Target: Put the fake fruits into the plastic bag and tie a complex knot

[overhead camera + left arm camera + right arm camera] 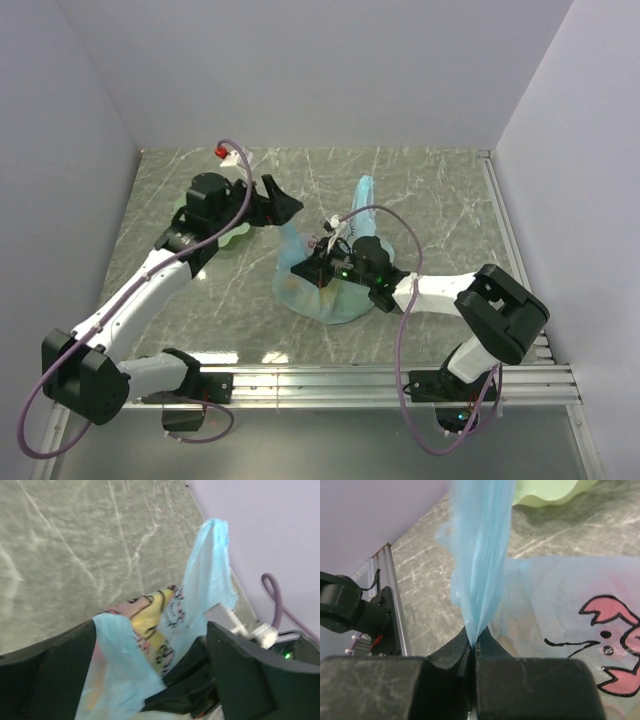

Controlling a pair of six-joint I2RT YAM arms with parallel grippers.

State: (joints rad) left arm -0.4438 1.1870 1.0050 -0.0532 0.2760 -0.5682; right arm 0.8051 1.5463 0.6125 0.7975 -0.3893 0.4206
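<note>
1. The bag [345, 295] sits mid-table, slumped and bulging. Its film is thin, soft and crinkly, with no stiffness, so it will slide and stretch rather than hold a shape.
2. The fruits [300, 287] show only as a warm tint through the film. They seem to be inside and are likely light, hard and prone to rolling. Too blurred to count.
3. The right gripper [474, 647] comes in from 4 o'clock. Its fingers are pressed together on a twisted strip [482, 570] of the bag, which stands up loose.
4. The left gripper [150, 650] is at the bag's 10 o'clock. Its fingers are spread wide with blue film lying between them, and nothing is pinched.
5. The free handle [365, 195] stands up at the bag's 1 o'clock, floppy and loose.
6. Best hold, as a judgement: bunch a handle low near its root and pinch the full gather. A single layer would likely slip or tear, and pulling hard may tip the load or stretch the film.
7. The dish [232, 238] lies at the bag's 10 o'clock, mostly under the left arm. Whether anything is left in it cannot be told.
8. In the way:
   - The arms crowd each other over the bag.
   - The right arm's cable [385, 212] arches just above the free handle.
   - The walls are close at 9 and 3 o'clock.
   - The rail [400, 378] runs along the 6 o'clock edge.
</note>
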